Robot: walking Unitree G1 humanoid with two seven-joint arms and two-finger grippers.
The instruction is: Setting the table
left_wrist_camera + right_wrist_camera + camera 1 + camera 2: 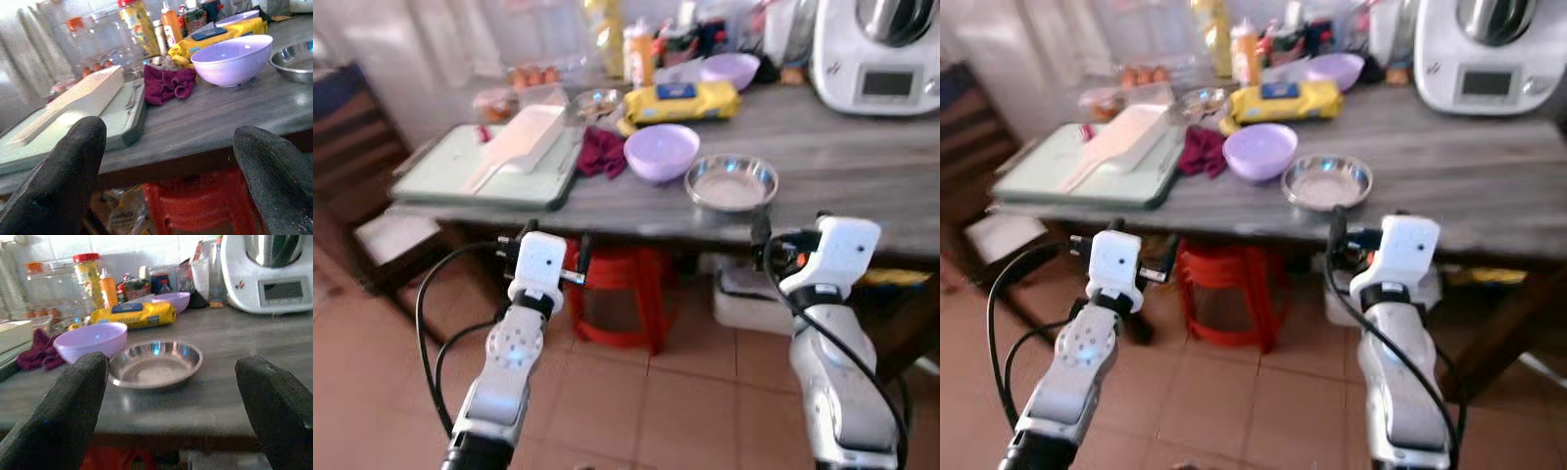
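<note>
both arms raised short of the grey table (842, 176), nothing held. left gripper (166, 161) fingers spread wide, aimed at the table edge by the pale green tray (440, 176). right gripper (171, 396) fingers also wide apart, facing the steel bowl (731, 183). steel bowl sits near the front edge; lilac bowl (662, 152) just beside it at its 10 o'clock. maroon cloth (601, 152) at the lilac bowl's 9 o'clock, against the tray. yellow packet (682, 101) at the lilac bowl's 12 o'clock. white appliance (876, 54) back right. red stool (622, 294) under the table.
</note>
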